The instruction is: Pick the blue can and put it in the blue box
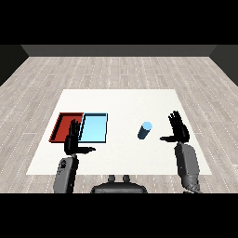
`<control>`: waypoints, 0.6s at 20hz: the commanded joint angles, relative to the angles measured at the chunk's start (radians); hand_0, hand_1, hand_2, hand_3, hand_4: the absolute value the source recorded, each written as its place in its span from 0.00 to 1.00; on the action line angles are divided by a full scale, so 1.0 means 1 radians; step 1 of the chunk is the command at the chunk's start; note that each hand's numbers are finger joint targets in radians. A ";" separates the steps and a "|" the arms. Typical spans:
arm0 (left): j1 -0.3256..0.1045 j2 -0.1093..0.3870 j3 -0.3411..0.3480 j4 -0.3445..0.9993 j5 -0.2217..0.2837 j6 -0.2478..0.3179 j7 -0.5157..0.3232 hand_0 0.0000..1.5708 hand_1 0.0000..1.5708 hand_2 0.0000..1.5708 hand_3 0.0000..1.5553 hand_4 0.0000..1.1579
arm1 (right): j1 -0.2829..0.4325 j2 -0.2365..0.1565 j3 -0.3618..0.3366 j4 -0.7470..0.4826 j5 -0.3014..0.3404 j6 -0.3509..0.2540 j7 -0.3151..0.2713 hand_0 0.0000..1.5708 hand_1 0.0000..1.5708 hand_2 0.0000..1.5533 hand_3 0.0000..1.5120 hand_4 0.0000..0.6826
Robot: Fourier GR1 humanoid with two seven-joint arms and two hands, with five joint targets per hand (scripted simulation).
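The blue can stood on the white surface, right of centre, leaning slightly with its lighter top tilted toward the upper right. No hand touched it. It sat well apart from the light blue tray, which lay to its left on the same surface, its long side running away from the robot. The red tray lay just beside the blue tray on the far left, their edges side by side.

The right hand was raised near the can, on its right side, with fingers spread straight upward and the thumb pointing left toward the can; a clear gap separated thumb and can. It held nothing. The left hand was up in front of the boundary between the two trays, partly covering the red tray's near right corner in the view, fingers straight and spread, thumb stuck out to the right. It also held nothing. Both grey forearms rose from the lower corners.
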 commanded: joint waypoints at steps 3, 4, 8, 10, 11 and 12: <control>-0.047 0.018 0.022 0.042 0.026 -0.021 0.013 0.00 0.00 0.00 0.00 0.00 | 0.009 0.016 -0.001 0.048 -0.019 0.017 -0.018 0.00 0.00 0.00 0.00 0.00; 0.019 0.003 0.005 -0.006 0.026 -0.020 0.011 0.00 0.00 0.00 0.00 0.00 | -0.055 -0.014 -0.008 0.112 -0.017 0.017 0.018 0.00 0.00 0.00 0.00 0.00; -0.012 -0.020 -0.007 0.005 0.016 0.005 0.005 0.00 0.00 0.00 0.00 0.00 | -0.076 0.030 0.011 0.124 -0.022 -0.021 0.034 0.00 0.00 0.00 0.00 0.00; 0.004 -0.001 0.005 -0.011 0.024 -0.005 0.021 0.00 0.00 0.00 0.00 0.00 | -0.128 0.013 0.010 0.216 -0.002 -0.017 0.011 0.00 0.00 0.00 0.00 0.00; 0.062 -0.009 -0.020 -0.098 0.004 0.014 0.047 0.00 0.00 0.00 0.00 0.00 | -0.116 0.025 0.004 0.200 0.000 -0.041 -0.009 0.00 0.00 0.00 0.00 0.00; -0.007 -0.021 -0.008 0.004 -0.007 0.031 0.008 0.00 0.00 0.00 0.00 0.00 | -0.039 0.064 0.041 0.086 -0.005 -0.064 0.052 0.00 0.00 0.00 0.00 0.00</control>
